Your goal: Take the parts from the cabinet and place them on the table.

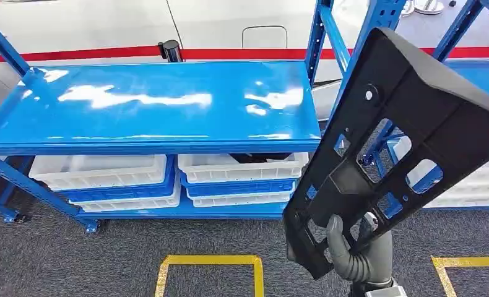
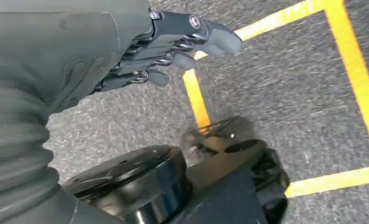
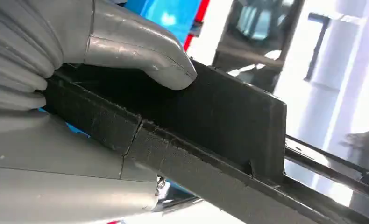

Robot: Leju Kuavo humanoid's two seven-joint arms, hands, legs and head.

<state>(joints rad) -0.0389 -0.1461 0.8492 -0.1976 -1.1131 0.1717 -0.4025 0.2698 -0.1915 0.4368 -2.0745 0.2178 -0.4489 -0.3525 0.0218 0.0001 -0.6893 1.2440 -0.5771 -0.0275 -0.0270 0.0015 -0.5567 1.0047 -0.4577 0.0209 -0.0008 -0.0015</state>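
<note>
You're looking at the black part [image 1: 398, 148] rising up and away from your right hand [image 1: 353, 250], which is gripping its lower end — thumb [image 3: 140, 51] pressing on one face, the other fingers hidden behind it. The part is standing in the air just beside the blue table [image 1: 155, 105], not touching it. Beyond the hand, under that glossy top, white bins [image 1: 242, 167] are sitting on a lower shelf; grey carpet with yellow tape [image 1: 208, 261] is lying below. Its long axis is tilting, upper end leaning right. Your left hand [image 2: 173, 44] is hanging over the floor — fingers loosely apart, holding nothing.
</note>
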